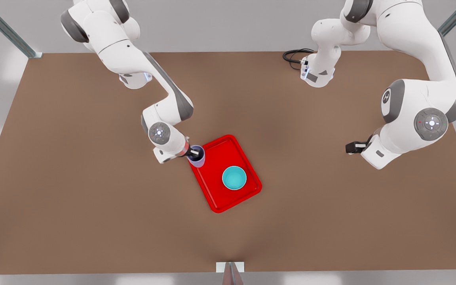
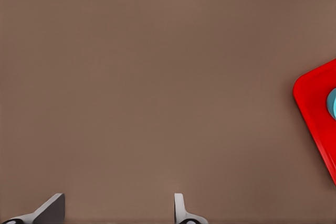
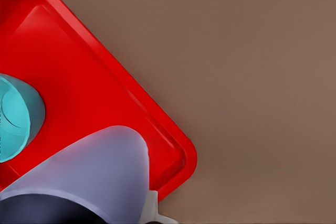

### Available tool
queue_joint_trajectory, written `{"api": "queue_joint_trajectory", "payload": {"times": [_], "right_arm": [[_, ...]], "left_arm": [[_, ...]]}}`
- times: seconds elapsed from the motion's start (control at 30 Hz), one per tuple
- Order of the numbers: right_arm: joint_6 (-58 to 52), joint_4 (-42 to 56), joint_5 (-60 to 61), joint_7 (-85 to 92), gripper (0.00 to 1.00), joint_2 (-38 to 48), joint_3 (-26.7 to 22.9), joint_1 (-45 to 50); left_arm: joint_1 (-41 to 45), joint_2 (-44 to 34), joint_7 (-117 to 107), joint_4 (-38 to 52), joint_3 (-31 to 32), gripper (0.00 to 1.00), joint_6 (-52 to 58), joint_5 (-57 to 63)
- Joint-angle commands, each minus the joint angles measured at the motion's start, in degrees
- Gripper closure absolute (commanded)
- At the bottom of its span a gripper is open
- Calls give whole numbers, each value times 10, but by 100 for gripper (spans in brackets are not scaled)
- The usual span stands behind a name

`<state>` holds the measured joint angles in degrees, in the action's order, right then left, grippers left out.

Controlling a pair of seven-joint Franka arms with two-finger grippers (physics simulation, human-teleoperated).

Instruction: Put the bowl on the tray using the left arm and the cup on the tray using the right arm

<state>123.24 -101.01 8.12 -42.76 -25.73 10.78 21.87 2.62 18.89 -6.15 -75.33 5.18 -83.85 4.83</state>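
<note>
The bowl (image 1: 234,177) stands upright on the tray (image 1: 216,196), in its near right part, with nothing touching it. The cup (image 1: 197,156) is at the tray's far left corner, over the rim, clamped by the right gripper (image 1: 192,152), which comes in from the front view's left.

The right wrist view shows more: the cup (image 3: 89,174) is tilted over the red corner of the tray (image 3: 94,93), one pale finger (image 3: 149,208) lies against its wall, and the bowl (image 3: 18,119) is farther in on the tray. I cannot tell if the cup touches the tray.

The left gripper (image 1: 354,147) waits well apart, at the front view's right, above the brown table (image 1: 73,198). In the left wrist view its fingers (image 2: 181,211) stand apart over bare table, with a tray corner (image 2: 315,103) at the side. A black cable (image 1: 293,57) lies on the far side of the table.
</note>
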Motion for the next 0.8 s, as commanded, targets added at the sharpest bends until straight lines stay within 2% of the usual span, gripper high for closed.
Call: {"api": "queue_joint_trajectory", "payload": {"times": [0.0,0.3,0.33,0.4,0.63,0.67,0.7,0.77], "right_arm": [[-2,5,-4,-4,79,-4,0,1],[29,41,-1,-48,78,-71,-6,50],[40,40,-2,-48,68,-76,-6,52],[48,40,-2,-47,58,-87,-6,60],[60,35,-3,-48,51,-89,-6,60],[59,37,-3,-49,6,-88,-6,60],[58,37,-4,-48,0,-86,-6,64],[48,36,-4,-46,0,-62,-5,64]], "left_arm": [[0,0,0,0,0,0,0,0],[0,1,-1,-3,-1,0,0,0],[0,1,-1,-3,-1,0,0,1],[1,1,-1,-3,-2,0,0,1],[1,-3,-2,-1,-2,0,8,1],[1,-4,-2,-1,-2,0,8,1],[1,-5,-2,-1,-2,0,8,1],[1,-8,-3,-1,-1,0,10,1]]}}
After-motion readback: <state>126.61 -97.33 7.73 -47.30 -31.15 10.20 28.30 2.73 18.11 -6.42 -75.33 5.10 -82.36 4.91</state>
